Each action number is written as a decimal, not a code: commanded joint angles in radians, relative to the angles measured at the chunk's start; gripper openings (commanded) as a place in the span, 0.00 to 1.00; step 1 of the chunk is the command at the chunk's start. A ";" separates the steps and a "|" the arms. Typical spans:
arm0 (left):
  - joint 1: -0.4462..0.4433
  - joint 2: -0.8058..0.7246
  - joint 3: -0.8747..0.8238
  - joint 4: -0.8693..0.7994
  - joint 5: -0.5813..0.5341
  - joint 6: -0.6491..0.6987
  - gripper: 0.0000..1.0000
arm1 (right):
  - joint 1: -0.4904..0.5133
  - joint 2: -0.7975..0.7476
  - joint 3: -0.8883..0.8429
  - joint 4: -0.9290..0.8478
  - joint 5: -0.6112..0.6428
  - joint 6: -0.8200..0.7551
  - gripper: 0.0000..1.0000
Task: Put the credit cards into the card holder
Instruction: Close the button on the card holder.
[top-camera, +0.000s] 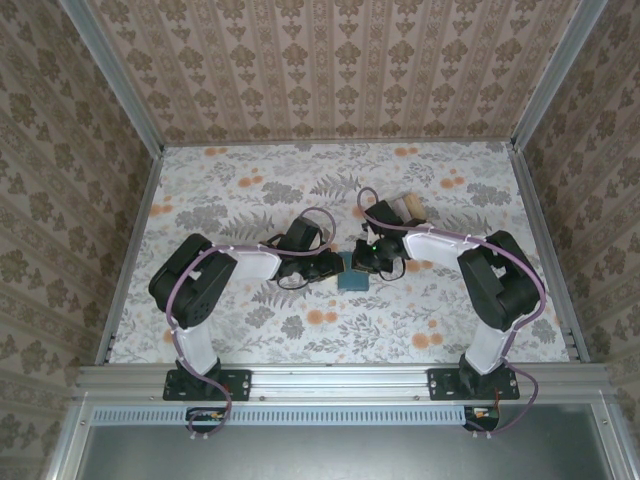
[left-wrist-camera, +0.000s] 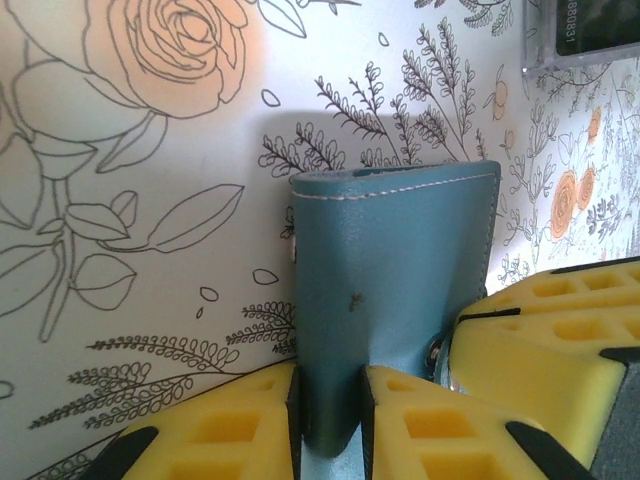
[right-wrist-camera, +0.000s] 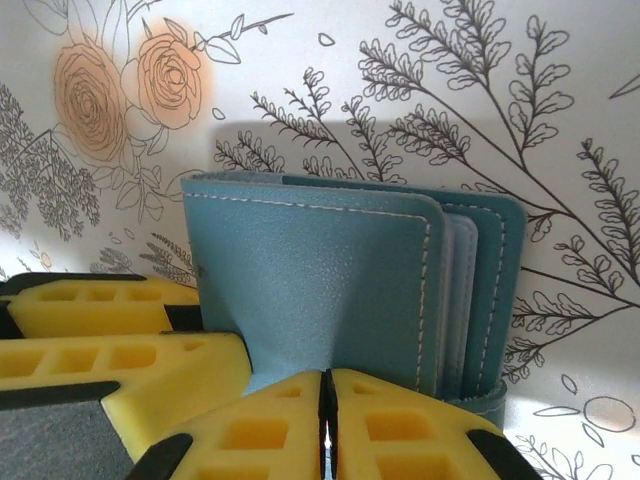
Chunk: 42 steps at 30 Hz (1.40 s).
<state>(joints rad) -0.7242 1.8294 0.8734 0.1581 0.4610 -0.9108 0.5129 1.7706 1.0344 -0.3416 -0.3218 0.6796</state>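
Now we are pinching the teal card holder (left-wrist-camera: 400, 280) with the left gripper (left-wrist-camera: 330, 420).

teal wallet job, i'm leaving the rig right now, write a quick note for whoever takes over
Left gripper: jaws shut on one edge of the flat teal-blue leather-look bifold wallet.
Right gripper: jaws shut empty at its front cover.
Wallet lies mid-table on the floral tabletop, nearly closed.
Small tan-topped card box sits beyond the right wrist.
Done: wallet gripped, no card seen inside. Left: open it, load all cards.
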 joint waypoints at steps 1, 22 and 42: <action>-0.012 0.041 0.015 -0.026 0.010 0.023 0.22 | 0.031 0.036 0.019 -0.102 -0.007 -0.040 0.12; -0.013 0.036 0.001 -0.012 0.006 0.021 0.23 | 0.030 -0.042 -0.038 0.066 0.054 0.118 0.13; -0.013 0.043 0.010 -0.039 0.020 0.041 0.30 | 0.021 -0.126 -0.084 -0.036 0.152 0.097 0.16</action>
<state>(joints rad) -0.7273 1.8339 0.8753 0.1722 0.4740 -0.9024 0.5369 1.6596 0.9600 -0.3317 -0.1967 0.7818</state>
